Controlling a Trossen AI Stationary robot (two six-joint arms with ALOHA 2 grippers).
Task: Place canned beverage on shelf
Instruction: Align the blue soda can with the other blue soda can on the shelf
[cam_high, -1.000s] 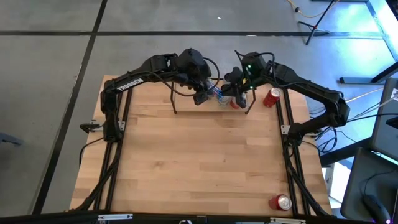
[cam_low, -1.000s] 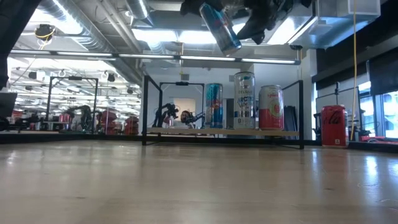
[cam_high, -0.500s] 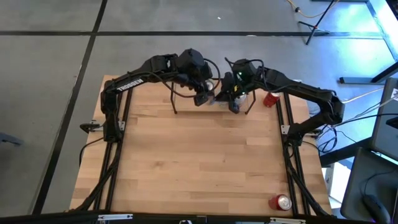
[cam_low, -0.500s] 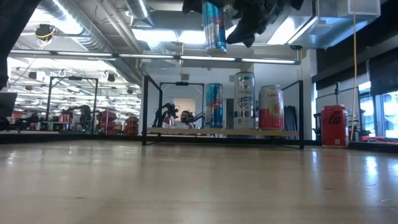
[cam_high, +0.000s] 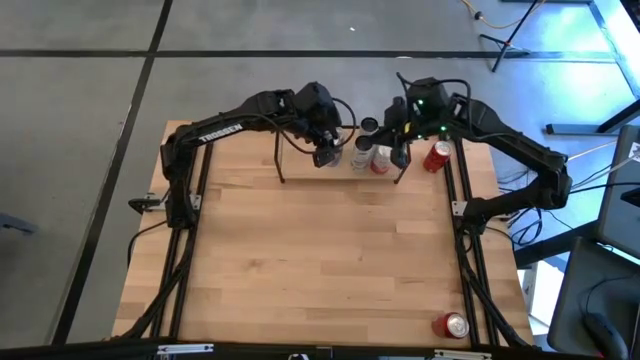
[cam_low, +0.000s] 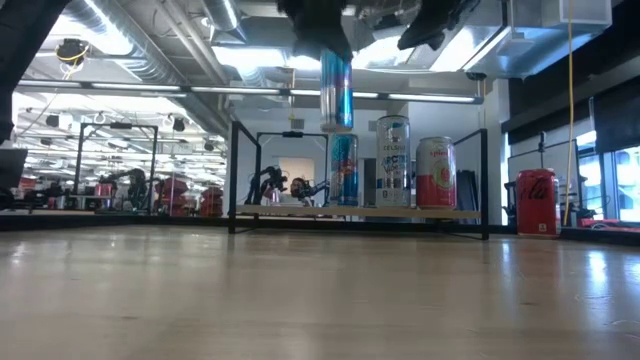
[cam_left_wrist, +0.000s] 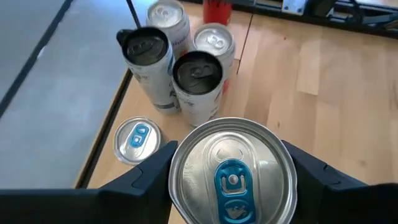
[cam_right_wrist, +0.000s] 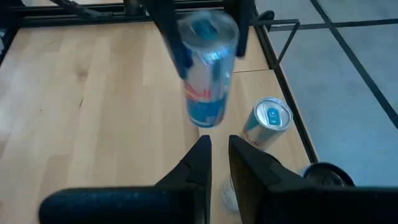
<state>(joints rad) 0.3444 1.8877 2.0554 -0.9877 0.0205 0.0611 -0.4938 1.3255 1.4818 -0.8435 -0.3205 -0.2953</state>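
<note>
Above the shelf (cam_low: 360, 212) at the table's far edge: lower the can (cam_low: 336, 90), pinched in left jaws (cam_high: 327, 155), straight down beside standing cans; right jaws (cam_right_wrist: 215, 152) pressed together, empty.

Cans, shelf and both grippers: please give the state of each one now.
Blue can: upright, in the air, held.
Left gripper: shut on blue can.
Right gripper: shut, empty.
Shelf: five cans standing on it.
Red can: upright beside the shelf.
</note>
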